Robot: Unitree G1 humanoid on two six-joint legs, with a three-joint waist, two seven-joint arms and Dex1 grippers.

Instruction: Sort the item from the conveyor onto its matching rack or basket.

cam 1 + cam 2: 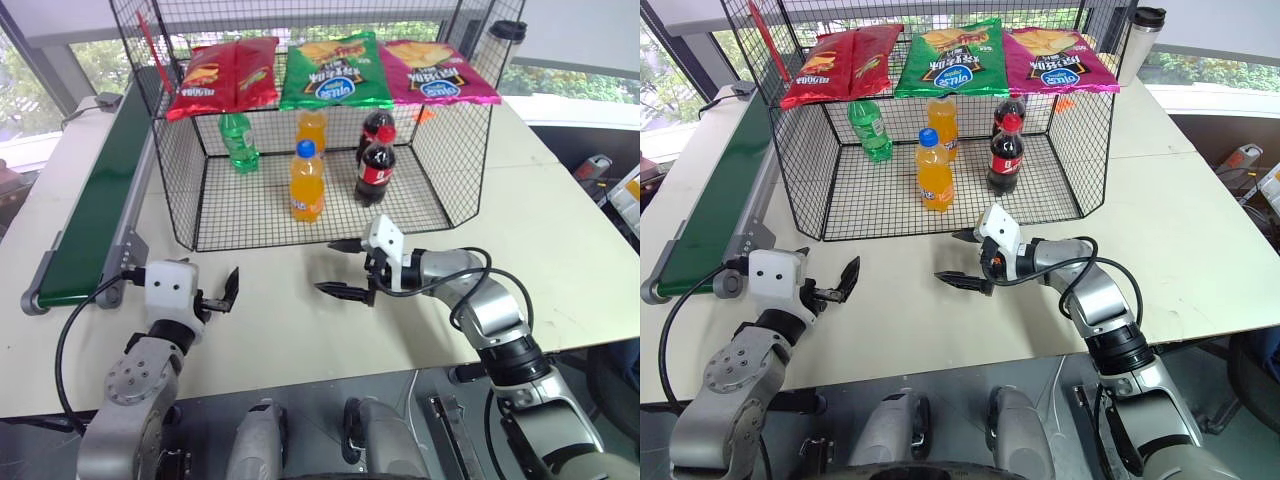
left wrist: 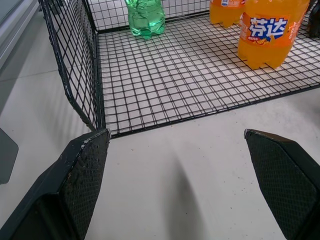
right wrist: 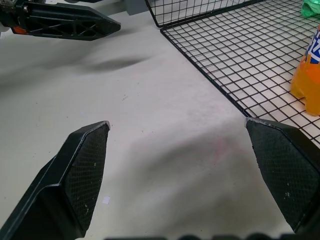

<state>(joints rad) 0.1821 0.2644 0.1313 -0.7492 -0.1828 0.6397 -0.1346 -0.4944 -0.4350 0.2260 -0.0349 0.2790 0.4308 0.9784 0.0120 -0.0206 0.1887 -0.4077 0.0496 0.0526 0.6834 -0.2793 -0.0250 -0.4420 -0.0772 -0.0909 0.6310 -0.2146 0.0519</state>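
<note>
The green bottle [image 1: 238, 142] already stands inside the black wire basket [image 1: 205, 210], in its back left corner, under the red snack bag [image 1: 222, 75]. It is upright, so its long axis runs vertical; the cap end points up, though I cannot see the cap well behind the bag. It leans very little, if at all.

I judge it is light, with smooth and a bit slippery plastic walls that give way when squeezed too hard. The best place to hold it would be the body around the label, from the side, not the cap.

My left gripper [image 1: 218, 297] is wide open and holds nothing; it hovers over the table [image 1: 560, 230], near the roller end of the conveyor [image 1: 95, 200]. My right gripper [image 1: 346, 268] is also wide open and empty, just before the front edge of the basket. The conveyor carries nothing that I can see.
</note>
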